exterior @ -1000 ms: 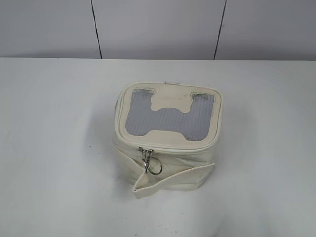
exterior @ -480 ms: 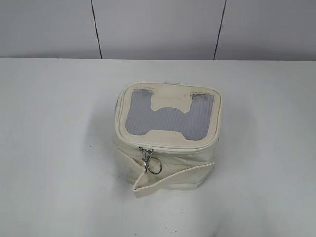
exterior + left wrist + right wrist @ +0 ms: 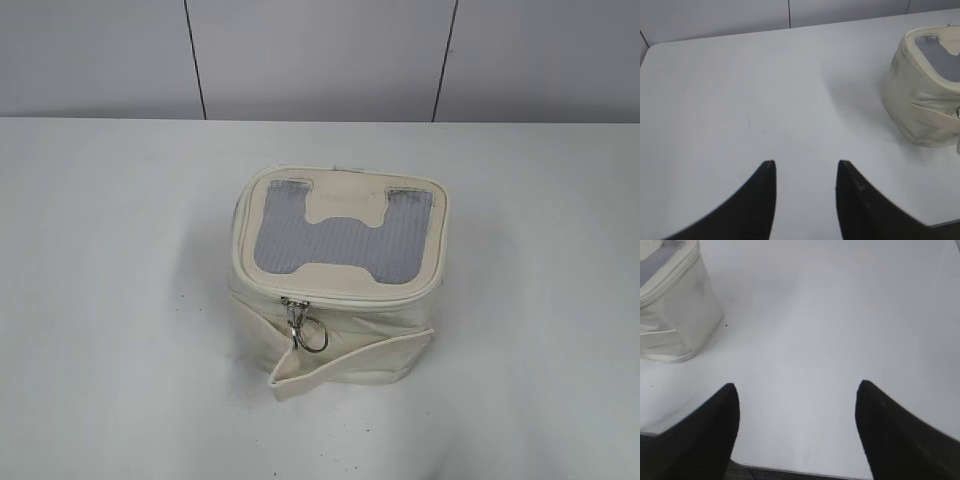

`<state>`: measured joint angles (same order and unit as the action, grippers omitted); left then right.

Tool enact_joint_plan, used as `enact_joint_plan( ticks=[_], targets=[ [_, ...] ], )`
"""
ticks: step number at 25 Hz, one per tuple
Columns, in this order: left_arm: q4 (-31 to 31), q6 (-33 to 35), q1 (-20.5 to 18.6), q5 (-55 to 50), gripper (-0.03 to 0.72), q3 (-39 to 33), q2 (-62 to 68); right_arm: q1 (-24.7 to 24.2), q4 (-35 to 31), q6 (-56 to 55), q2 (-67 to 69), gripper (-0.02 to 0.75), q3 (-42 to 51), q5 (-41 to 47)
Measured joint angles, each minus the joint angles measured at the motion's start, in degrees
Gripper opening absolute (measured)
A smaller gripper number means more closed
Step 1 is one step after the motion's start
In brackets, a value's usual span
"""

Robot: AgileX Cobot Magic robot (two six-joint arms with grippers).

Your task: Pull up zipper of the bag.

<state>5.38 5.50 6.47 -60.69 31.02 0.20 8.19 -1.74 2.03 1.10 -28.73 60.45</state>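
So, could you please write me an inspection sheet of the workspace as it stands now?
Surface: white table, a few dark specks near the bag.
Job's things: cream bag upright mid-table; lid looks zipped along the front rim; zipper pulls with wire ring hang at front left; strap lies loose across the front.
Clutter: nothing seen.
End effectors: left end effector open, holding nothing, off the bag; right end effector open wider, holding nothing, off the bag.
Cables: nothing seen.
Surroundings: grey panelled wall behind the table.
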Motion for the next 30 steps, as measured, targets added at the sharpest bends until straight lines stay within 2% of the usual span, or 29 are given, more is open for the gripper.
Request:
enact_joint_plan(
  ticks=[4, 8, 30],
  targets=[
    [0.0, 0.0, -4.0, 0.0, 0.311, 0.0, 0.0, -5.6, 0.1, 0.0, 0.0, 0.565, 0.0, -0.1],
    [0.1, 0.0, -6.6, 0.0, 0.310, 0.0, -0.2, -7.9, 0.1, 0.0, 0.0, 0.565, 0.0, -0.1],
    [0.1, 0.1, -6.8, 0.1, 0.309, -0.1, -0.5, -8.1, 0.1, 0.0, -1.4, 0.565, 0.1, -0.3]
  ],
)
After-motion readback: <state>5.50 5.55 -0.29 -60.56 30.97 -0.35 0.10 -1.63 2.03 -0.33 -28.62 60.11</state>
